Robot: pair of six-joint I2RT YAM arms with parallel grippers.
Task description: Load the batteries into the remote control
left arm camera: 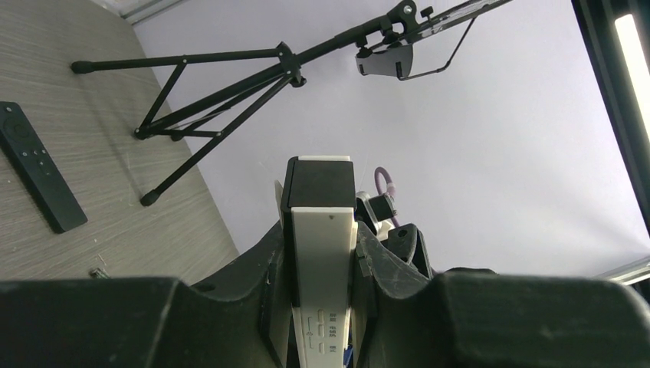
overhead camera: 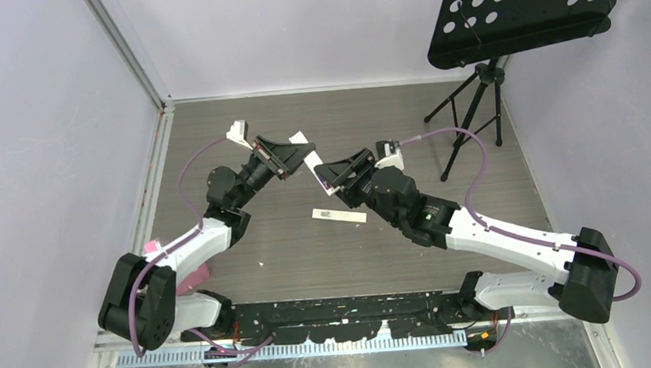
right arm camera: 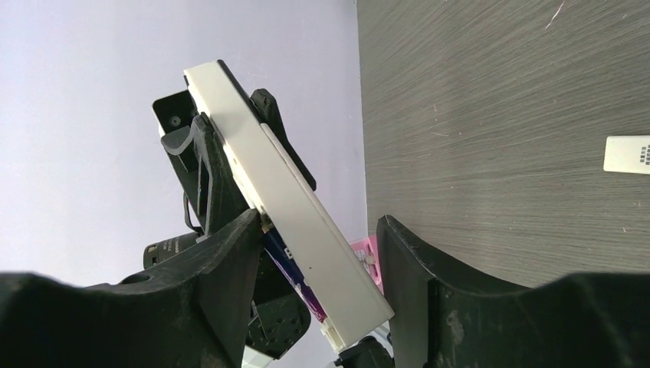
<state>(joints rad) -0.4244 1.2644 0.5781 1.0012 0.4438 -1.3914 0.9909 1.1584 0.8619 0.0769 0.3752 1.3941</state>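
Both arms reach from the near edge toward the middle of the grey wood-grain table (overhead camera: 251, 278), the left arm (overhead camera: 181, 244) from the near left and the right arm (overhead camera: 513, 241) from the near right. Their wrists meet above the centre. A black music stand (overhead camera: 525, 5) on a tripod stands at the far right.

A black remote (left arm camera: 37, 175) lies flat on the table near the tripod's feet. The left gripper (overhead camera: 293, 160) is clamped on one end of a white remote (right arm camera: 268, 176), holding it tilted, clear of the table. The right gripper (right arm camera: 314, 226) straddles the remote's other end with its fingers apart, a gap showing on one side.

A pink object (overhead camera: 193, 279) sits by the left arm's base. A white strip (overhead camera: 338, 215) lies on the table just near of the grippers. A purple-blue battery (right arm camera: 285, 264) lies lengthwise in the white remote's upward-facing side, touching one right finger; whether it is fully seated cannot be told.
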